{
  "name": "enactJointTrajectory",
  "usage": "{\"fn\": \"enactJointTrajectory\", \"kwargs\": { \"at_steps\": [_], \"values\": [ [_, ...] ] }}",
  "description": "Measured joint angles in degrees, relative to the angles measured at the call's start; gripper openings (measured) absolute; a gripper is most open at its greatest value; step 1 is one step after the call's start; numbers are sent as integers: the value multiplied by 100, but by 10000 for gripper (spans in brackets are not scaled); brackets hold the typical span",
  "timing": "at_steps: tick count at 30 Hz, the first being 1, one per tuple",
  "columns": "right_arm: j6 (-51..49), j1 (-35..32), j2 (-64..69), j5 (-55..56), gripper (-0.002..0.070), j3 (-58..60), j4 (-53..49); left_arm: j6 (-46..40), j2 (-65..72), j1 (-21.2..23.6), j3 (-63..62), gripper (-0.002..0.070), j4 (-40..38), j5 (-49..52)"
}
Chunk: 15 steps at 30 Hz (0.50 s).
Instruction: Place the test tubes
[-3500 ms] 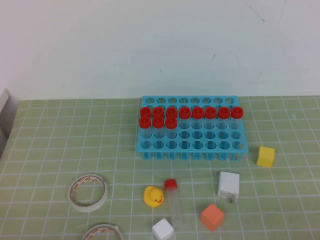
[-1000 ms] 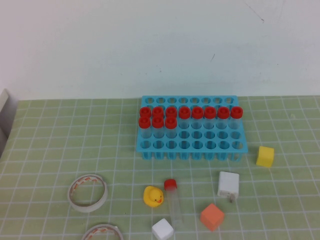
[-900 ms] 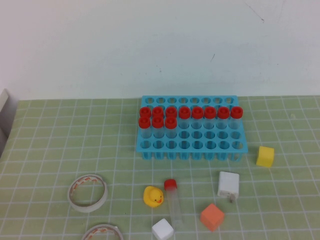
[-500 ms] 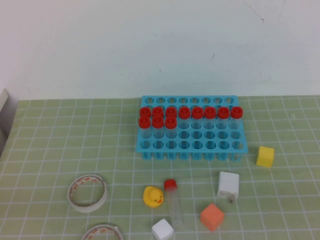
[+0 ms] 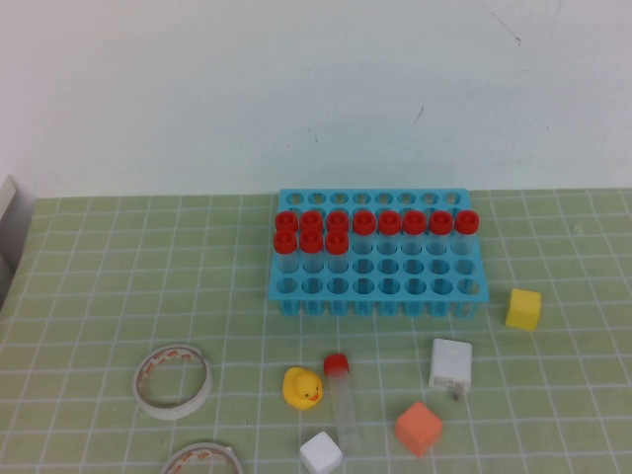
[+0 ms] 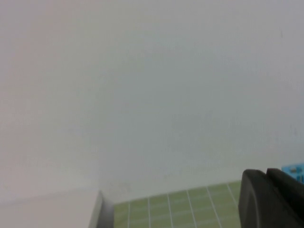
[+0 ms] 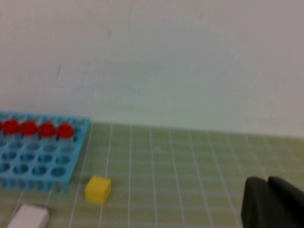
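Down front on the mat, the loose tube (image 5: 343, 407) lies flat, just beside the duck (image 5: 302, 388).
Its red cap points at the blue rack (image 5: 375, 299), long axis near-to-far. Left claw (image 6: 267, 178) and right claw (image 7: 268, 185) hang off the high view, pinched closed, empty. The tube shows in neither wrist view; right looks marginally nearer.

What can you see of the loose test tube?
The loose test tube is clear, apparently plastic, with a red cap, lying flat on the green mat before the blue rack, cap toward it. A yellow duck sits just left, a white cube by its base. The left gripper and right gripper, both shut, are outside the high view, touching nothing.
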<state>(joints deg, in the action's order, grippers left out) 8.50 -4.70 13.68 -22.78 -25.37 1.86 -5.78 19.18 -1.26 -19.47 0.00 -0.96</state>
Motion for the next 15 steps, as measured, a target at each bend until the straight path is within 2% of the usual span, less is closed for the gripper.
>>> {"fn": "enactJointTrajectory", "kwargs": {
  "at_steps": [5,7,11,15],
  "values": [
    [1140,0,1453,-1267,0,-637,1018,61,767,0,86,-1,0,-106],
    [1692,0,2090,-1544,0,-793,1497,381,1053,0,104,-1,0,-106],
    [2980,0,3263,-1664,-1,-924,2713,911,1518,0,104,-1,0,-173],
    [4263,0,4407,-1594,-1,-1032,3975,1009,1898,0,104,-1,0,-289]
  ]
}}
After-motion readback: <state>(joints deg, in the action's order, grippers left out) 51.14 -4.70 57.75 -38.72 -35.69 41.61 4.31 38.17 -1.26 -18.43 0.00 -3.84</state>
